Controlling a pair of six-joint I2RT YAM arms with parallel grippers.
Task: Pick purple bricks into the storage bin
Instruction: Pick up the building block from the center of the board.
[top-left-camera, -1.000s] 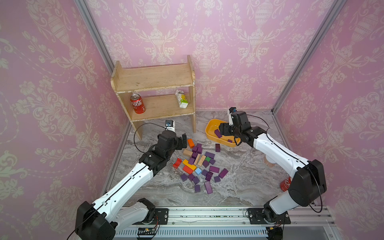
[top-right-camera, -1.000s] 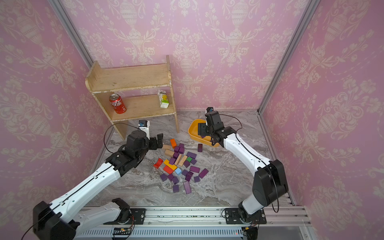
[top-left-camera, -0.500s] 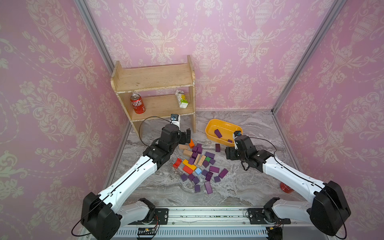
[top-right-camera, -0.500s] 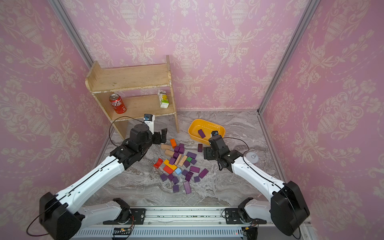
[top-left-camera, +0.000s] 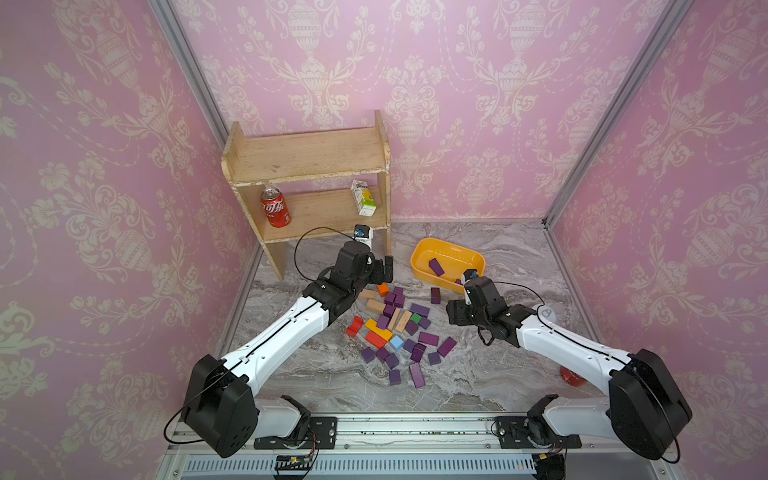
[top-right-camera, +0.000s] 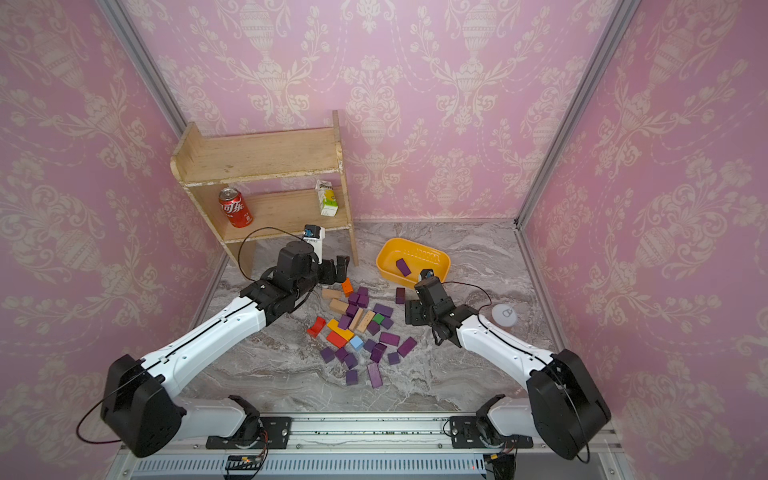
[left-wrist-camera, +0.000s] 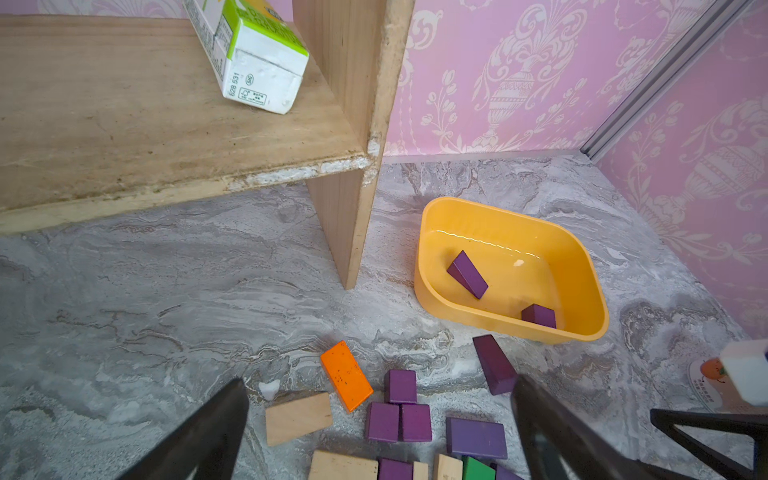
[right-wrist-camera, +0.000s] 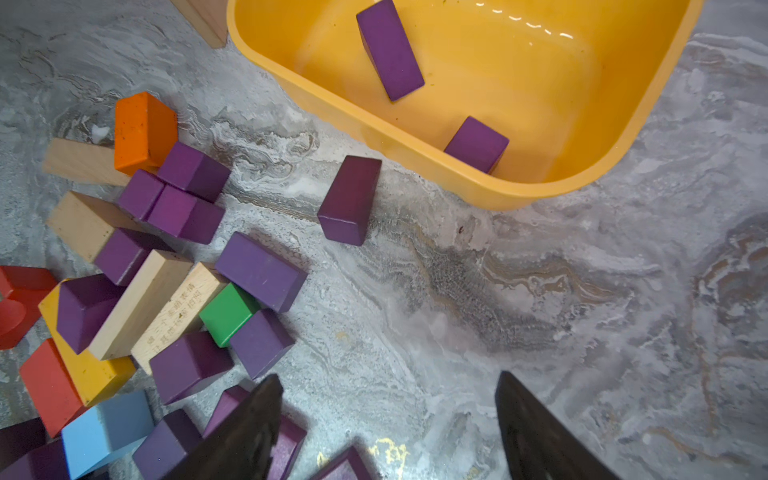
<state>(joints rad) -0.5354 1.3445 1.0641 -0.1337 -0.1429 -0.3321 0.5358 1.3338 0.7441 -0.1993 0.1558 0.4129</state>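
Observation:
Several purple bricks (top-left-camera: 417, 309) (top-right-camera: 382, 309) lie mixed with other coloured blocks in the middle of the marble floor. One purple bar (top-left-camera: 435, 295) (right-wrist-camera: 349, 199) lies alone beside the storage bin (top-left-camera: 449, 243) (top-right-camera: 411, 243) (left-wrist-camera: 432, 291) (right-wrist-camera: 415, 141). Inside the bin are a purple bar (left-wrist-camera: 467, 274) (right-wrist-camera: 390, 50) and a purple cube (left-wrist-camera: 539, 316) (right-wrist-camera: 476, 143). My left gripper (top-left-camera: 384, 268) (top-right-camera: 336, 268) (left-wrist-camera: 379, 384) hangs open over the pile's far end, near three purple cubes (left-wrist-camera: 400, 405). My right gripper (top-left-camera: 455, 313) (top-right-camera: 415, 313) (right-wrist-camera: 388, 378) is open and empty, just right of the pile.
A wooden shelf (top-left-camera: 307, 158) at the back left holds a cola can (top-left-camera: 275, 206) and a carton (top-left-camera: 363, 198); its leg (left-wrist-camera: 353, 232) stands close to my left gripper. Orange (top-left-camera: 382, 289), red (top-left-camera: 354, 326), tan, green and blue blocks sit among the purple ones. A white disc (top-left-camera: 547, 313) lies right.
My right gripper has come away from over the bin, toward the front, and now sits beside the pile. My left gripper has reached farther toward the shelf leg.

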